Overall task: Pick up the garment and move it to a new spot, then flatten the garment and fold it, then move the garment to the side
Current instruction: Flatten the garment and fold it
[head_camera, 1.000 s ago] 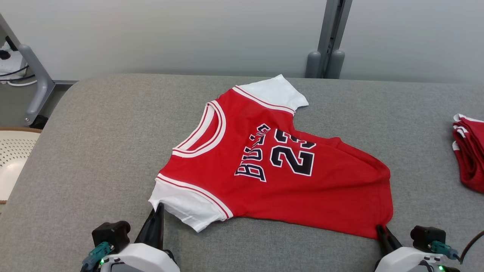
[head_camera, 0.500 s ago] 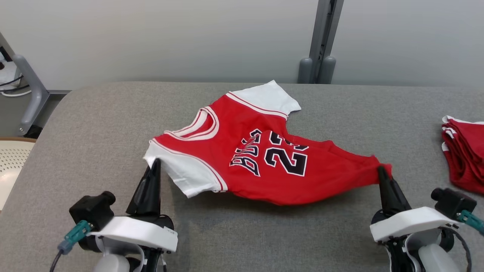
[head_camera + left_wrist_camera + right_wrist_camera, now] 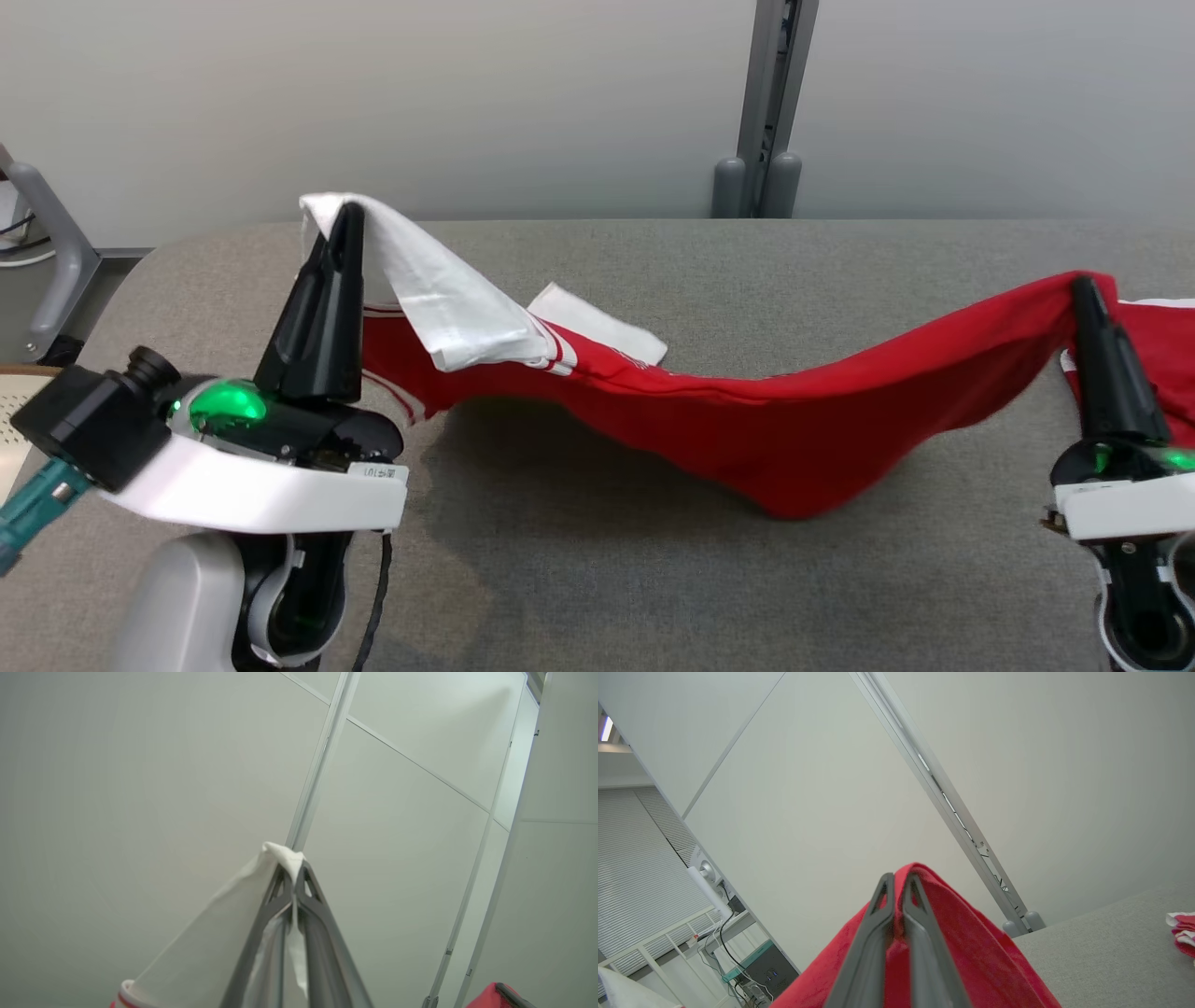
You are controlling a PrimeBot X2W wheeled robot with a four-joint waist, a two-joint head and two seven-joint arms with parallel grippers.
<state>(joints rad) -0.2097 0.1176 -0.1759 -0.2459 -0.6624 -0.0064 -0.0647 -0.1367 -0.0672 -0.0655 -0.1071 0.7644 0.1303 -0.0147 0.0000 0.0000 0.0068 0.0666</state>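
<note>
The red jersey [image 3: 794,439] with white sleeves hangs stretched between both grippers above the grey table [image 3: 653,560], sagging in the middle. My left gripper [image 3: 347,213] is raised at the left, shut on a white sleeve [image 3: 420,280]; the left wrist view shows the white cloth [image 3: 280,855] pinched at its tips [image 3: 293,868]. My right gripper [image 3: 1083,285] is at the right, shut on the red hem, with red fabric [image 3: 971,933] draped over its tips [image 3: 899,879]. The far sleeve [image 3: 597,327] rests on the table. The printed lettering is hidden.
A pile of folded red garments [image 3: 1158,336] lies at the table's right edge, just behind my right gripper, also seen as red and white cloth [image 3: 1183,933]. A grey post [image 3: 766,112] stands behind the table. A metal frame leg [image 3: 51,252] stands at the left.
Both grippers have risen and carried the jersey's near edge off the table, so it now hangs between them. The head camera has shifted as well.
</note>
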